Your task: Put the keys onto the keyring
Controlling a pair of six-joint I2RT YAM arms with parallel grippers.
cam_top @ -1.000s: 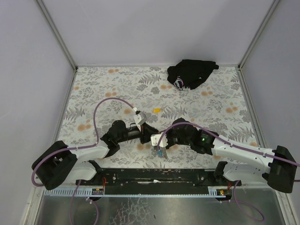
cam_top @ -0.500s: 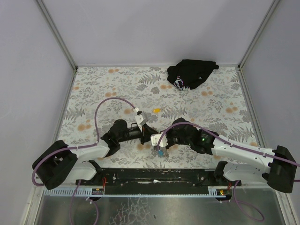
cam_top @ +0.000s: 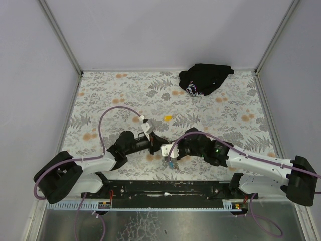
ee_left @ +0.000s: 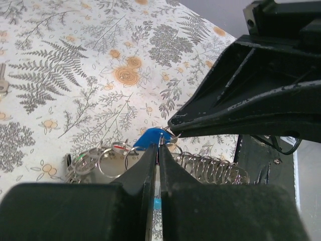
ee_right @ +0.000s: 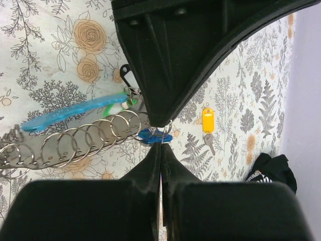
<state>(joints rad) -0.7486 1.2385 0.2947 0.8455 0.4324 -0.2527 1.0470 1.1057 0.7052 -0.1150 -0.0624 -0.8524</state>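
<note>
Close to the arm bases, the left gripper and the right gripper meet tip against tip well above the table. Both pairs of jaws are pressed together. A sliver of blue shows between the left ones, so I judge that they pinch the blue tag of the keys; what the right ones hold is too fine to tell. The keyring, with its green and red tags, hangs in the air just beside them, next to a chain of rings and the light-blue lanyard strap. The main danger, I think, is a slip: the tag looks smooth and very small, and a little twist could let the keys fall. The two tips are so near that a small error could knock them together. A pull could also drag the chain and the strap along. Farther away a key with a yellow tag lies alone, and at the far edge sits the black cloth bundle, both well apart from this work.
</note>
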